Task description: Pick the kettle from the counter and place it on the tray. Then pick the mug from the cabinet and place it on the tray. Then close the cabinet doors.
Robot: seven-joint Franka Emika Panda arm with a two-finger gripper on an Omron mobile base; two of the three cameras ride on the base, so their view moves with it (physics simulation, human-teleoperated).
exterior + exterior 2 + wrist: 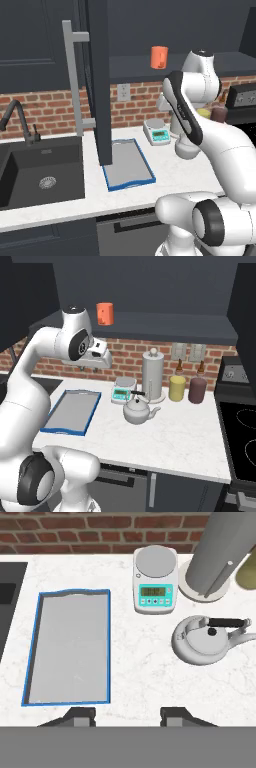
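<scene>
The dark sink [42, 172] is seen set into the counter's [180, 436] left end, with the black tap [17, 120] behind it at the back edge. Just right of the sink, the blue-rimmed tray [31, 647] is laid flat on the white counter, its grey floor bare. Above it, an open cabinet door [102, 80] is shown hanging edge-on with its long grey bar handle [75, 75]. On the cabinet [150, 331] shelf the orange mug [105, 313] is stood upright, near the shelf's front edge. The gripper [127, 714] is held high over the counter's front edge, between tray and kettle; its fingers [80, 716] are parted with nothing between them. Right of the tray, toward the brick wall, the small white digital scale [155, 582] is found. Just beside it the paper-towel roll [153, 375] is stood on its round base. In front of these, the silver kettle [202, 641] is seated on the counter, apart from the tray, spout pointing right. Farther right, a yellow canister [176, 388] and a dark-red one [197, 390] are lined up by the wall.
</scene>
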